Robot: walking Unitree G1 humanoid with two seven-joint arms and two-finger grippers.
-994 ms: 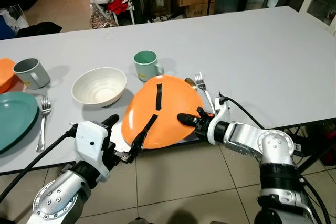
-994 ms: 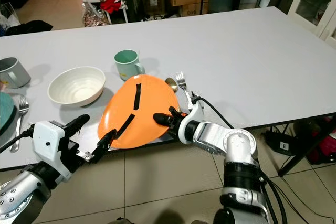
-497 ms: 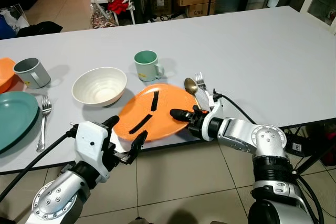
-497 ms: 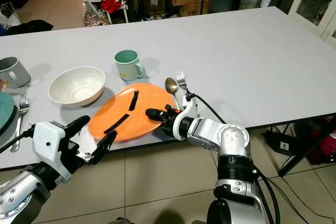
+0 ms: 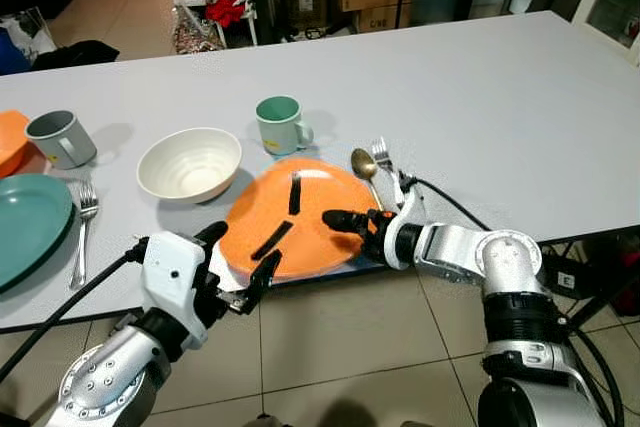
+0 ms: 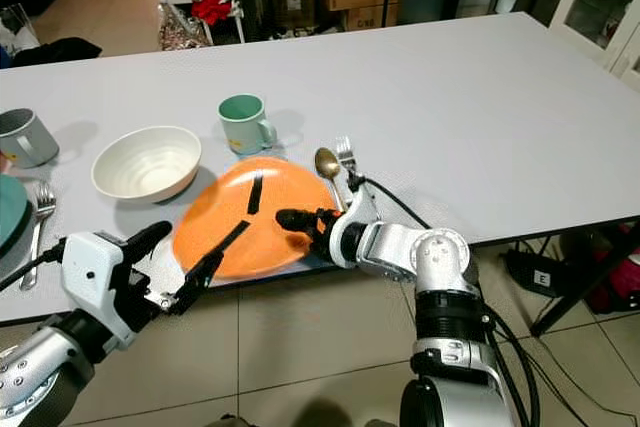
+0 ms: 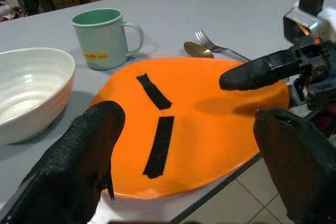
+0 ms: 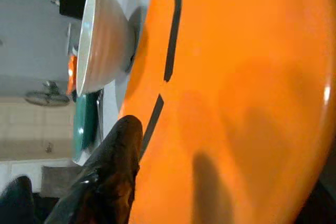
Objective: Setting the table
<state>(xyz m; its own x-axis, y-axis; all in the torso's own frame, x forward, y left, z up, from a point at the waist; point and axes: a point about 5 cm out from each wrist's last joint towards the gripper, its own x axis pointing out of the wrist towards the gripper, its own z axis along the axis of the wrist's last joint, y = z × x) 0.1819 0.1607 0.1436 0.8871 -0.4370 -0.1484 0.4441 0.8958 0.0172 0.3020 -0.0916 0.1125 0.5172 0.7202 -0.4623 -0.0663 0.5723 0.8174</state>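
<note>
R gripper (image 5: 350,222) is open around the 3 o'clock rim of the glossy round orange plate (image 5: 300,212), one black finger (image 5: 340,218) hovering above. Plate sits at the near edge of the grey table (image 5: 480,97), w/ 2 black tape strips (image 7: 157,124). L gripper (image 5: 245,265) spread wide at its 7 o'clock, holding nothing. Mint mug (image 5: 280,124) at 12, yellow label unreadable. Gold spoon (image 5: 364,167) + steel fork (image 5: 385,162) at 2. White ribbed bowl (image 5: 188,164) at 10.
</note>
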